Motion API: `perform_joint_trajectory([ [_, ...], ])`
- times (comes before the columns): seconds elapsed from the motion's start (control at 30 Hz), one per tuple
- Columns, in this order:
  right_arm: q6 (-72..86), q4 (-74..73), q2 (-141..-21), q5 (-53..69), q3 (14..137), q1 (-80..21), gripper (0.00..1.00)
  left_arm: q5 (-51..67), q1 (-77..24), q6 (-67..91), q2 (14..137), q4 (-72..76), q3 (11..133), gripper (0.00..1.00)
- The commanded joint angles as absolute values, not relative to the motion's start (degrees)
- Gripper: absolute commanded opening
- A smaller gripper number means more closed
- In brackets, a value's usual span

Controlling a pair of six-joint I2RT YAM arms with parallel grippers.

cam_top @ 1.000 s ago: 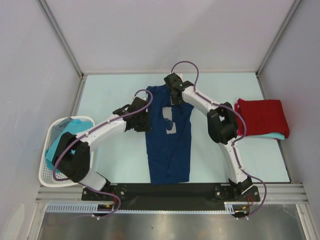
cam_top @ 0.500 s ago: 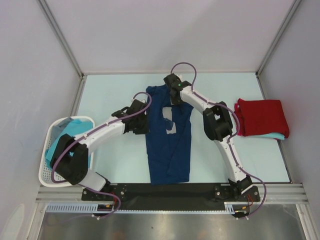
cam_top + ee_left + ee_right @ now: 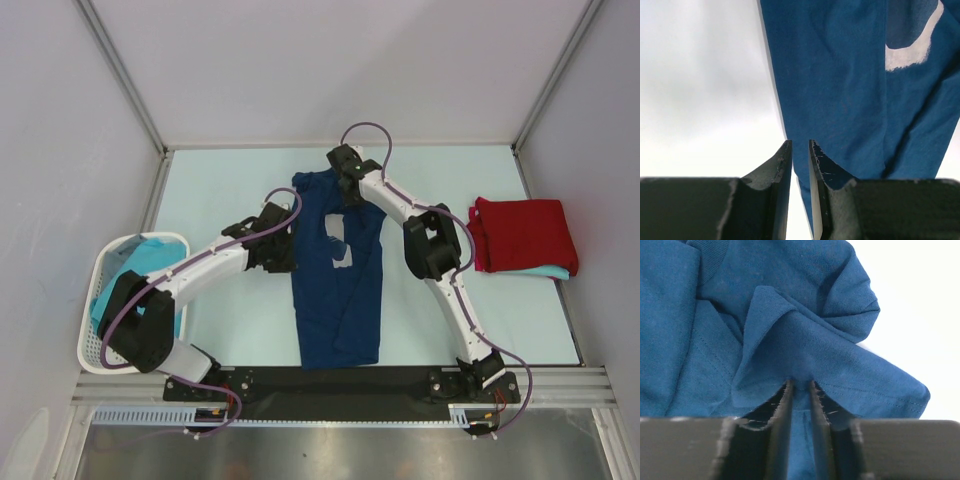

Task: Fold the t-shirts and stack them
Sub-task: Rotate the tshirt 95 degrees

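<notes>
Right gripper [image 3: 800,383] has closed on navy shirt [image 3: 338,290] fold; left gripper [image 3: 800,143] near-shut at its edge, grip unclear. Red shirt [image 3: 525,232] right, basket [image 3: 93,348] left.

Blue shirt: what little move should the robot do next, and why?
Probably lift the right gripper a little. Its jaws are pinched on a bunched fold at the far end of the navy blue cloth t-shirt, whose rest lies flat, while the left gripper sits at its left edge. Raising frees that end to fold.
</notes>
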State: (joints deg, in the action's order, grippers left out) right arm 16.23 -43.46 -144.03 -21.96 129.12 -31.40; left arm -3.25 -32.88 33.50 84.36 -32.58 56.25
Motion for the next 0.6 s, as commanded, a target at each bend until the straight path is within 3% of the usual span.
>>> perform_joint_trajectory([
  [0.0, 16.08, -44.3, -143.79, -22.67, 130.78, -31.9, 0.18, -3.08, -33.31, 33.31, 83.14, -32.17, 56.51, 0.25],
  [0.17, 16.43, -43.51, -141.95, -23.38, 127.45, -31.91, 0.0, -2.73, -33.31, 33.22, 83.58, -31.82, 56.87, 0.25],
  [0.57, 15.56, -44.38, -135.53, -25.75, 130.86, -33.57, 0.0, -1.85, -33.75, 33.66, 84.03, -31.11, 57.3, 0.24],
])
